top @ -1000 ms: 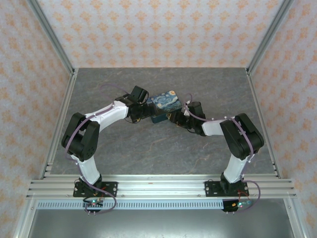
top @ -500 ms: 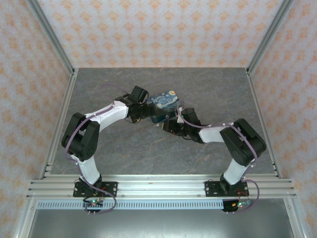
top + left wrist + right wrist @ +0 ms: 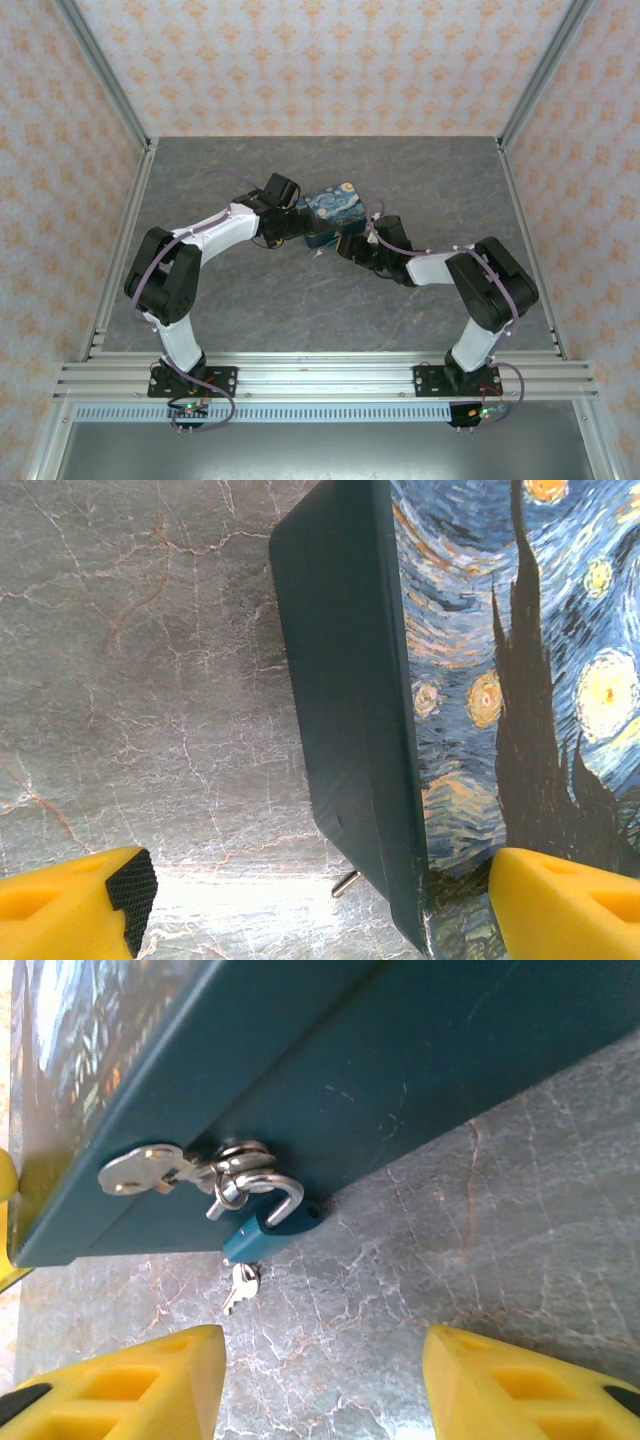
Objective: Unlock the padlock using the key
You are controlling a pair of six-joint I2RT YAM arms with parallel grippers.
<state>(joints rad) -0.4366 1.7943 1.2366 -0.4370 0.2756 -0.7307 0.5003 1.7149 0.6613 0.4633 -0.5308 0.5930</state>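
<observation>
Over on the right, the right gripper [image 3: 318,1385] has crept a touch closer to the box [image 3: 335,206] since a moment ago, while the left arm has not budged. Its jaws are about half open with nothing between them but bare table [image 3: 430,180], and its two yellow fingers [image 3: 150,1380] sit low at either side of the wrist view. Just beyond them is the padlock [image 3: 268,1230], a small teal body hanging at the bottom edge of the box's dark front wall, tilted, almost down on the grey marbled top. Its thin metal shackle [image 3: 285,1195] is hooked up through a ring of silver metal [image 3: 240,1160] on that wall. A flat silver tab [image 3: 140,1172] lies against the wall just left of the ring. A little key [image 3: 240,1285] shows right under the padlock body, touching it or nearly so; I cannot tell whether it sits in the keyhole.

At the box's other end, the left gripper [image 3: 320,910] is spread wide. One of its fingers [image 3: 565,900] is over the swirly starry print on the lid, the other over the table well clear of the plain side wall, so it straddles the lid's edge without clamping it. A small metal tip [image 3: 346,883] pokes out from under the box's near corner.
</observation>
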